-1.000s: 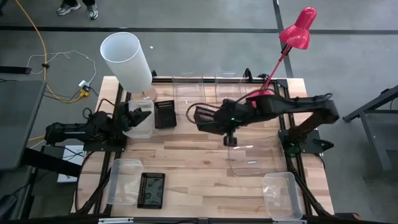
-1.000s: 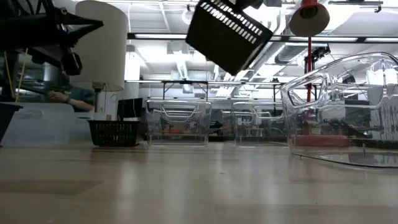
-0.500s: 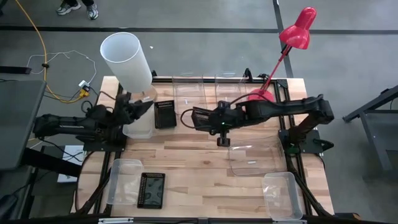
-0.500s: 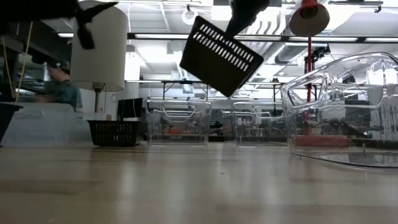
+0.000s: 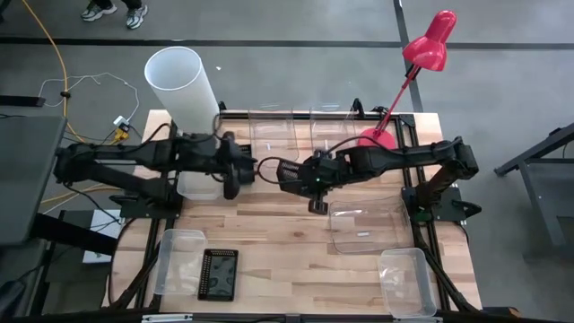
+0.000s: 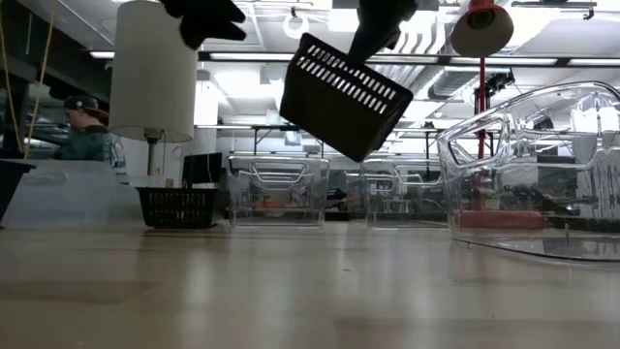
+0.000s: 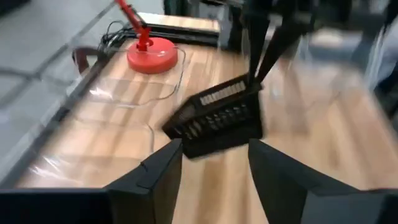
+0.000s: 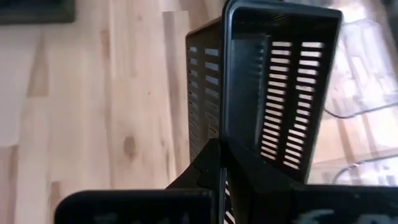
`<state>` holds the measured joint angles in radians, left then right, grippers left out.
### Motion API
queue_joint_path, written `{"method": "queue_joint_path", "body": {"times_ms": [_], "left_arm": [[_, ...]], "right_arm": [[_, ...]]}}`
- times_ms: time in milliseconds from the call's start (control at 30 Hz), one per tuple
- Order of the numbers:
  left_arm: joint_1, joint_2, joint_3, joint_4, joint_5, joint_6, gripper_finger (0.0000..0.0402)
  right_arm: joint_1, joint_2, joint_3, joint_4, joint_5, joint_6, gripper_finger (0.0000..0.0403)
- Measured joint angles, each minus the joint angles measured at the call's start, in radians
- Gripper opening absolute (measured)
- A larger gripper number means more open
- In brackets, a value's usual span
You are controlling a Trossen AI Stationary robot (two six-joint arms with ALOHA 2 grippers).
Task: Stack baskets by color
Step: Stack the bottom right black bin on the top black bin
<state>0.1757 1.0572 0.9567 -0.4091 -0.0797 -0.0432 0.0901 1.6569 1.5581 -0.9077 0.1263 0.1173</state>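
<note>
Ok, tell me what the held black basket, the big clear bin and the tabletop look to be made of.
Black basket, held tilted in the air by the right gripper: probably matte black plastic, with thin slotted walls. Clear bin: likely glossy transparent plastic; the room shows through it and its edges catch highlights. Tabletop: pale wood in joined strips, grain visible, with a slight sheen.
</note>
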Motion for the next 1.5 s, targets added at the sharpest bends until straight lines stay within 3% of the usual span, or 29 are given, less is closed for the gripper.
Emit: {"method": "queue_joint_path", "body": {"times_ms": [167, 400, 600, 967, 1200, 1500], "left_arm": [[0.000, 0.128, 0.129, -0.146, 0.093, 0.196, 0.0182], [-0.001, 0.282, 0.226, -0.192, 0.292, 0.176, 0.0180], [-0.011, 0.361, 0.249, -0.166, 0.239, 0.177, 0.0180], [-0.034, 0.371, 0.258, -0.159, 0.157, 0.238, 0.0180], [-0.035, 0.369, 0.269, -0.219, 0.222, 0.296, 0.0180], [-0.047, 0.437, 0.270, -0.222, 0.227, 0.300, 0.0180]], "right_arm": [[0.038, 0.000, 0.000, 0.001, -0.003, -0.072, 0.0000], [0.069, 0.008, 0.000, 0.002, 0.030, -0.166, 0.0000], [0.070, 0.017, 0.000, 0.006, 0.030, -0.251, 0.0000], [0.070, 0.026, 0.000, 0.013, 0.018, -0.309, 0.0000], [0.070, 0.026, 0.000, 0.023, 0.012, -0.310, 0.0000], [0.070, 0.026, 0.000, 0.055, -0.022, -0.388, 0.0000]]}}
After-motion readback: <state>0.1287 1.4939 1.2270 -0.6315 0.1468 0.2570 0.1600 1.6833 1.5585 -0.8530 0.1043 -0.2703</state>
